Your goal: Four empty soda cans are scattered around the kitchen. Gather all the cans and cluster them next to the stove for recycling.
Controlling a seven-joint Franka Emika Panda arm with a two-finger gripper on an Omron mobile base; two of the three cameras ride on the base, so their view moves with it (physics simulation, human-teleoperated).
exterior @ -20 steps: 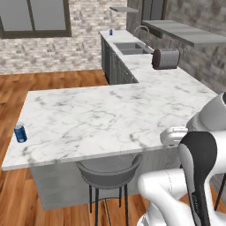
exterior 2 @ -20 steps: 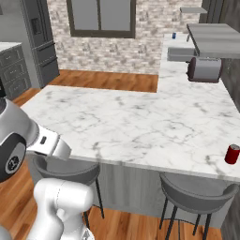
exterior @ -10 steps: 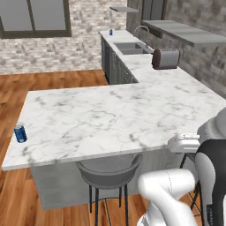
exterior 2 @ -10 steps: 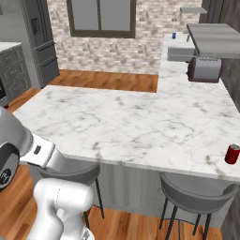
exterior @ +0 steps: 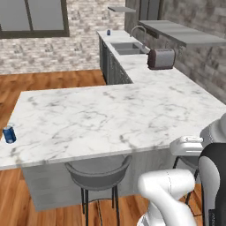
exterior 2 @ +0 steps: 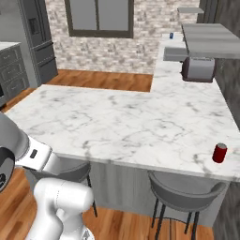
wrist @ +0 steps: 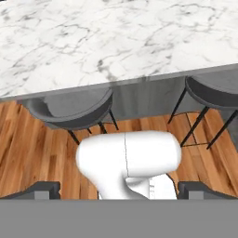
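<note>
Evenly and brightly lit, flat rendered look, no glare. Soft shadow under the table (exterior: 101,119) edge onto the stools (exterior: 98,171), toward 6 o'clock. Faint dark patch beside the red can (exterior 2: 219,153). Slightly soft, blocky detail at distance; no edge distortion.

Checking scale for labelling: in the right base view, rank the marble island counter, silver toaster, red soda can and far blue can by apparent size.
1. White marble island counter
2. Silver toaster
3. Red soda can
4. Far blue can, probably shrunk by distance.
</note>
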